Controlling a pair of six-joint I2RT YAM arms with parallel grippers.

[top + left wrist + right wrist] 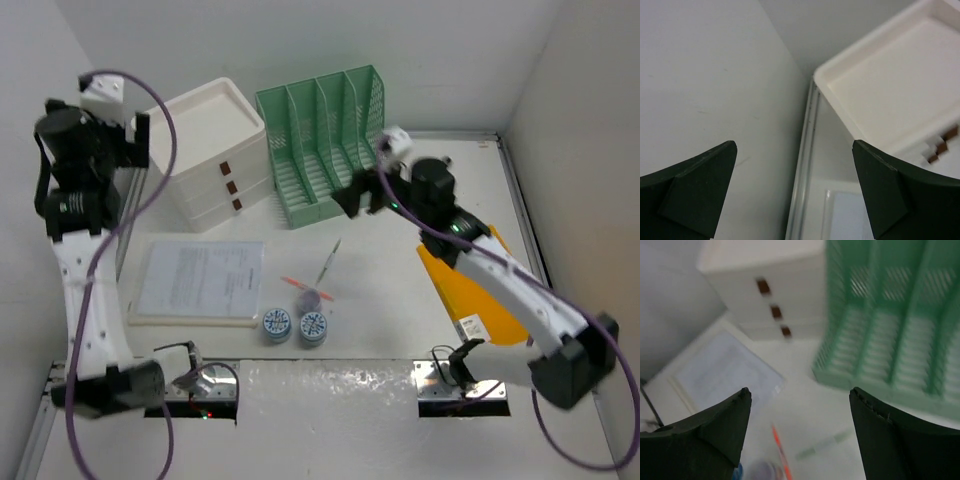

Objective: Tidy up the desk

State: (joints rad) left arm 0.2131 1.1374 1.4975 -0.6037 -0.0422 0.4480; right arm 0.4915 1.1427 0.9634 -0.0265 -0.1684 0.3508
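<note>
— Top external first: what do we have on the worktop (pixel 400 330)?

— It spreads under both of our arms, rails along its edges. Loose on it are an orange pen (pixel 298 284), a grey pen (pixel 329 262) and two round tins (pixel 277 323), all near the paper tray (pixel 200 285). A yellow folder (pixel 470 290) lies to the right, partly under our right arm.

— And our fingers?

— Our right fingers (pixel 715 430) are spread wide with nothing between them, hovering above the pens, just in front of the green file rack (pixel 325 140). Our left fingers (pixel 695 195) are also apart and empty, up by the drawer box (pixel 210 150), over the worktop's left rail.

— So which step do we judge is in hand?

— Probably reaching for the drawer box with both arms. The right wrist view is blurred, so we should settle before descending.

— How do we do it well?

— We steady the box with the left hand, bring the right fingers to a drawer handle, and close only once both tips are beside it. The box can shift, so we go slowly and stay clear of the tins.
</note>
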